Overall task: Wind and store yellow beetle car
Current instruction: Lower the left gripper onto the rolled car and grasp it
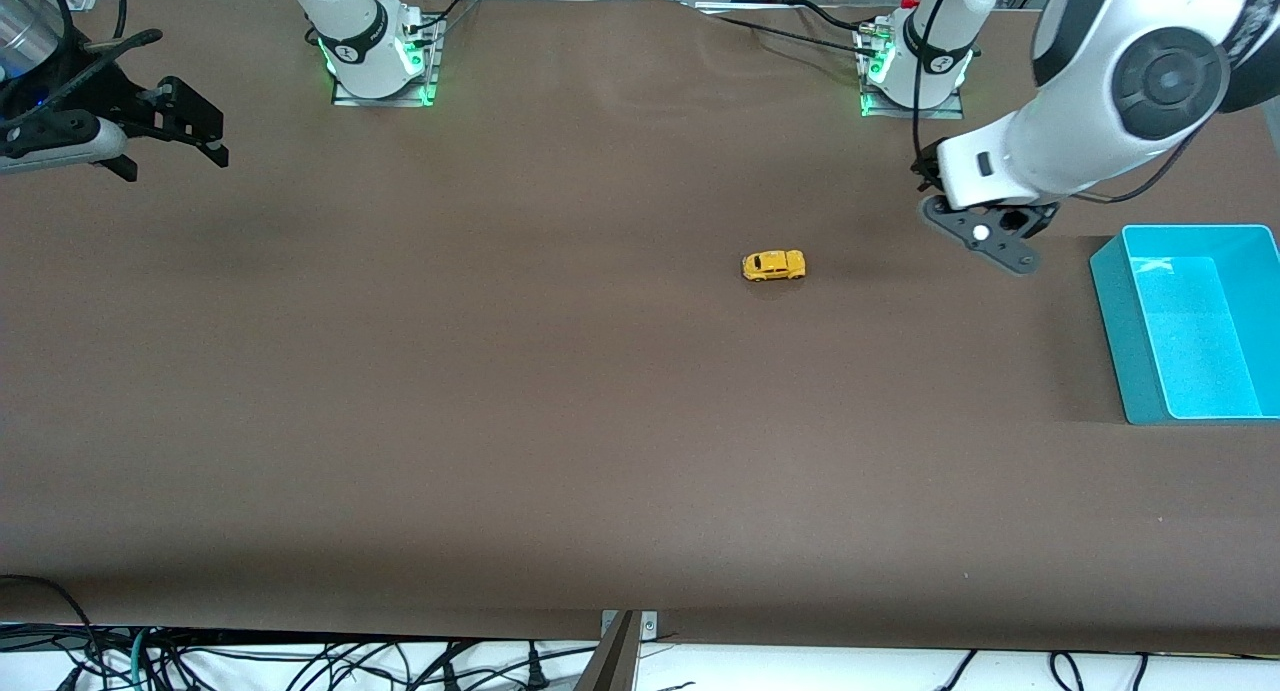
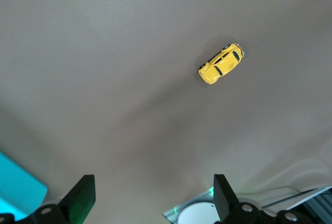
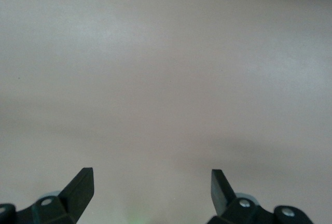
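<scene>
Two pincers, both spread wide, gripping nothing. Nearest the front cam, teal bin (image 1: 1190,321) is sitting at the left arm's end. Yellow beetle car (image 1: 774,265) is resting mid-table, farther back, on its wheels. I'm judging it light, hard, slick w/ rounded shell, so I'm planning to pinch across its flat sides. Left gripper (image 2: 150,193) is hanging over bare table btwn car and bin; its wrist cam is showing the car's roof, which the right wrist cam isn't. Right gripper (image 1: 170,136) is waiting at its own end.

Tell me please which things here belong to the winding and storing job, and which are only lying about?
For the job:
- yellow beetle car, alone on the table
- teal bin, probably for storing
- left gripper, open, above the table between car and bin
- right gripper, open, waiting at its own end

Lying about:
- cables under the table edge
</scene>
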`<state>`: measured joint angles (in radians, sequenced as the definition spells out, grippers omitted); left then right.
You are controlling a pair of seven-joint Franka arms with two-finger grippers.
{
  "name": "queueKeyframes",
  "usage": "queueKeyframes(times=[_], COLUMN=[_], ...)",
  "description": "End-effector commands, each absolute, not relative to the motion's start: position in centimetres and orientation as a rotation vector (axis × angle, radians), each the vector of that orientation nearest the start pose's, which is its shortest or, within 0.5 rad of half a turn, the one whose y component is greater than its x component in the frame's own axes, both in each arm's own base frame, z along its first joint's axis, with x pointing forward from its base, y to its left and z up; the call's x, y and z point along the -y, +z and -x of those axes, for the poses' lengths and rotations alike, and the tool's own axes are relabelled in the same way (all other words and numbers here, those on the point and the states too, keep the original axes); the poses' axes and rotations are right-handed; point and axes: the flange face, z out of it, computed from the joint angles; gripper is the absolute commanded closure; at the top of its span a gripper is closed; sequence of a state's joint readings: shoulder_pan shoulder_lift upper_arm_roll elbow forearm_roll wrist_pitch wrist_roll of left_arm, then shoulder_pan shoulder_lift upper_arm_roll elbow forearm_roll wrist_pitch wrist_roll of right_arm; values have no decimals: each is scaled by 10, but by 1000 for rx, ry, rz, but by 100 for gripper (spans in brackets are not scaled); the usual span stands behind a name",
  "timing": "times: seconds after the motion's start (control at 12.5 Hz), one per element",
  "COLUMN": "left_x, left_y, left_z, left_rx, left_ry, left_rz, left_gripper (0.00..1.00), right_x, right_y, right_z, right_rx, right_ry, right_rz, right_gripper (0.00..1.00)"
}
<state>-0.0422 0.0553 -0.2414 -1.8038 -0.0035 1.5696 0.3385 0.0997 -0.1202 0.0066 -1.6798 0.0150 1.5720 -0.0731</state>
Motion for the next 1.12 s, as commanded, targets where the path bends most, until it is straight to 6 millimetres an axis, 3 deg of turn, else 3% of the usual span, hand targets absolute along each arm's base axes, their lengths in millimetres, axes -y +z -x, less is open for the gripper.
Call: queueKeyframes(times=[0.0, 0.16, 0.32, 0.48, 0.64, 1.04], left_x=[146, 151, 170, 210, 240, 262], left_y=[452, 417, 382, 338, 310, 239], left_z=[-511, -506, -489, -453, -432, -436], left_rx=[-1168, -1341, -1484, -1621, -1712, -1920], left_ry=[423, 381, 354, 289, 191, 63], left_rz=[2937, 2903, 2847, 2759, 2704, 2582], left_gripper=[0, 0, 0, 0, 0, 0], right_x=[-47, -41, -38, -40, -40, -38], right_y=[647, 645, 646, 647, 641, 638], right_z=[-516, -517, -517, -517, -520, -523], right_rx=[246, 237, 232, 227, 216, 216], right_ry=[-22, -18, -20, -25, -8, -1], right_rz=[3133, 3162, 3178, 3175, 3173, 3176], right_gripper=[0, 0, 0, 0, 0, 0])
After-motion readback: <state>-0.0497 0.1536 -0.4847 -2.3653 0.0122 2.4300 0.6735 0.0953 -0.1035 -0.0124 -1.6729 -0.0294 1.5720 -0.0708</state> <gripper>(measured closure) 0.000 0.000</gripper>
